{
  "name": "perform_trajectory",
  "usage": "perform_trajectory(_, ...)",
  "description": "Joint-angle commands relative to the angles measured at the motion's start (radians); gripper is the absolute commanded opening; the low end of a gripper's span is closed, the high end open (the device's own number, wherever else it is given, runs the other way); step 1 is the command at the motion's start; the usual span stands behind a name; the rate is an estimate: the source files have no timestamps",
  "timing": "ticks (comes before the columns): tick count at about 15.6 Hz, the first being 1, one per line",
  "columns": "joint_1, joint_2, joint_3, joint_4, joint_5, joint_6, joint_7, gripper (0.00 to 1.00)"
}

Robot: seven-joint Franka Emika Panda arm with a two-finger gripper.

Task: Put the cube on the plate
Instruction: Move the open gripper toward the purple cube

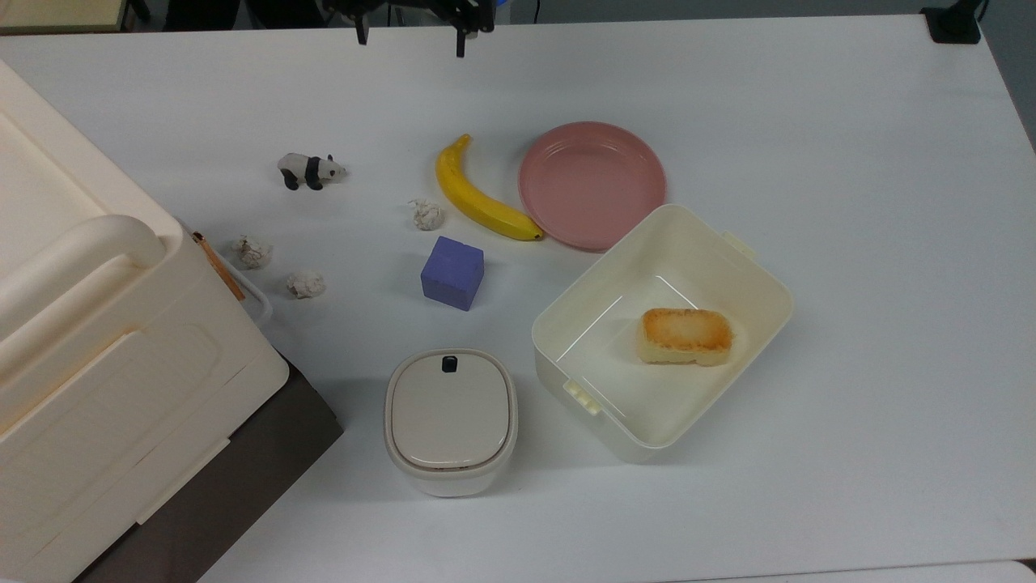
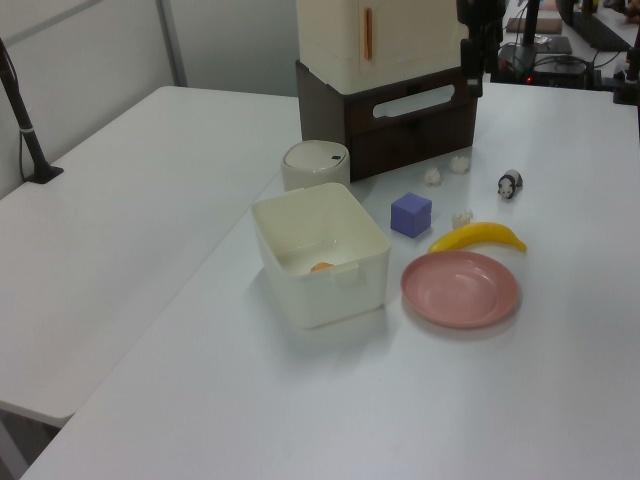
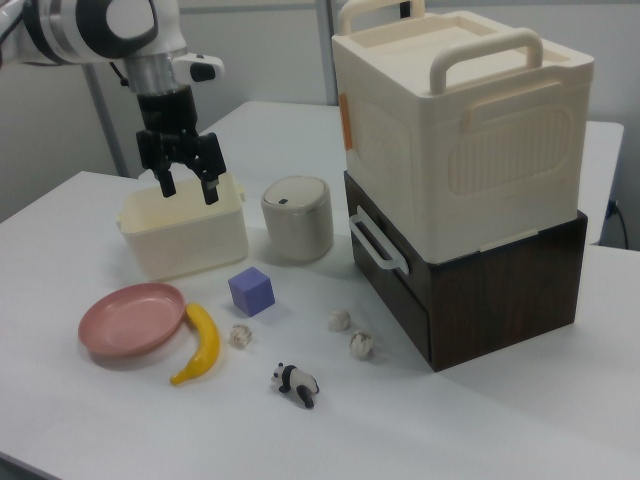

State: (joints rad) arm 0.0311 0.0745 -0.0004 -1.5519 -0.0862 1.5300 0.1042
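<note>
Gripper point(image 3: 187, 187) hangs high above the table point(image 1: 850, 162), fingers point(image 3: 166, 182) spread apart and empty, pointing down. In the top view its tips sit at the top edge, well apart from everything on the table. Judgement: the reach for the cube has not begun; the spread fingers suit a grasp from above.

Cube point(image 1: 452, 272) rests flat on the table, untouched, between a crumpled paper ball point(image 1: 426, 214) and the lidded bin point(image 1: 450, 419). One flat face is turned toward the bin, so the fingers likely need little turning to meet two flat faces.

Plate point(image 1: 592, 184) lies bare, to the top view's upper right of the cube. Banana point(image 1: 479, 197) curves between the two, its tip just beside the plate rim, so a lift over it looks safer than a slide. Open tub point(image 1: 753, 275) with a bread piece point(image 1: 686, 335) inside crowds the plate's near edge.

Toy panda point(image 1: 308, 170) and the big stacked box point(image 3: 462, 130) stand well clear of the path.
</note>
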Motion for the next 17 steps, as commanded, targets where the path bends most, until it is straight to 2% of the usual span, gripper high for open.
perform_trajectory(1,0.007,-0.016,-0.003,-0.065,0.0,0.107,0.101,1.0)
perform_trajectory(5,0.009,0.013,-0.003,-0.054,-0.003,0.122,0.209,1.0)
perform_trajectory(15,0.004,0.016,-0.003,-0.063,-0.007,0.107,0.177,1.0)
perform_trajectory(17,0.004,0.019,-0.003,-0.073,-0.007,0.111,0.172,0.95)
